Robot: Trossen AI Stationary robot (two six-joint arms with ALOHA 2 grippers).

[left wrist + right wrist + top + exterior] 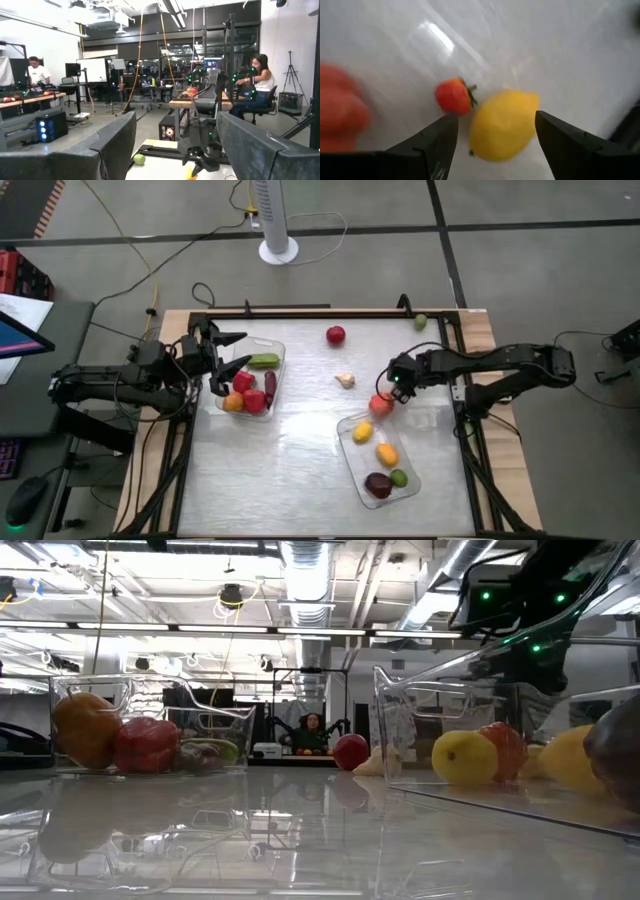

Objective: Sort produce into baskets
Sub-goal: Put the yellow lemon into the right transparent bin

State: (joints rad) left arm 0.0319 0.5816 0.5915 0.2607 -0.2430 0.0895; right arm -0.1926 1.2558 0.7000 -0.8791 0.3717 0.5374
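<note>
Shiny bench (300, 460) carries two baskets; right gripper (392, 392) hovers, fingers apart and empty, over the lemon (502, 125) beyond the right basket's (352, 425) twelve o'clock end; left gripper (228, 352) waits released above the left basket (278, 360).

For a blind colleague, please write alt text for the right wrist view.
The right tool, fingers open, hovers over a yellow lemon lying on the glossy white table. A small red strawberry-like fruit sits beside it, and a blurred orange-red fruit is at the edge.
</note>
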